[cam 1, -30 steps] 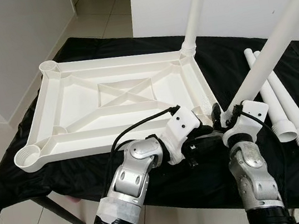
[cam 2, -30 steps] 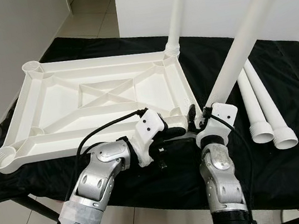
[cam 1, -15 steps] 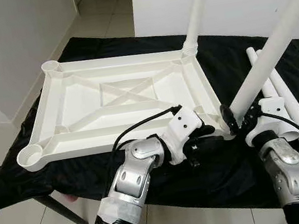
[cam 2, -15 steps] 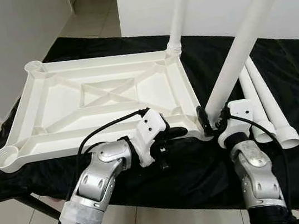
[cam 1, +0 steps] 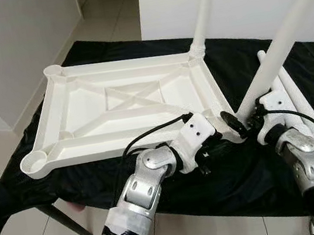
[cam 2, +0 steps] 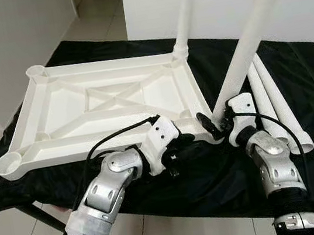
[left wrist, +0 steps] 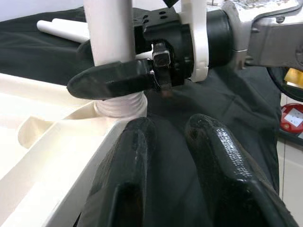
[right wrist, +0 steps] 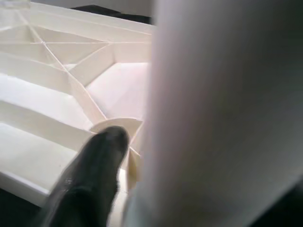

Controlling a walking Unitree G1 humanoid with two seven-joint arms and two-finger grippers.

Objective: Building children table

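A black cloth [cam 1: 134, 44] covers the bench; right end effector [cam 1: 242, 121] pinches a leg [cam 1: 286, 30], left end effector [left wrist: 175, 156] partly open.

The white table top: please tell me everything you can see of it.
The table top is white plastic, lying upside down on the black cloth, showing its ribs and a crossed frame in the middle. Round sockets sit at its corners. One leg stands in the far right socket; the right gripper holds another leg at the near right socket. The left gripper rests against its near edge.
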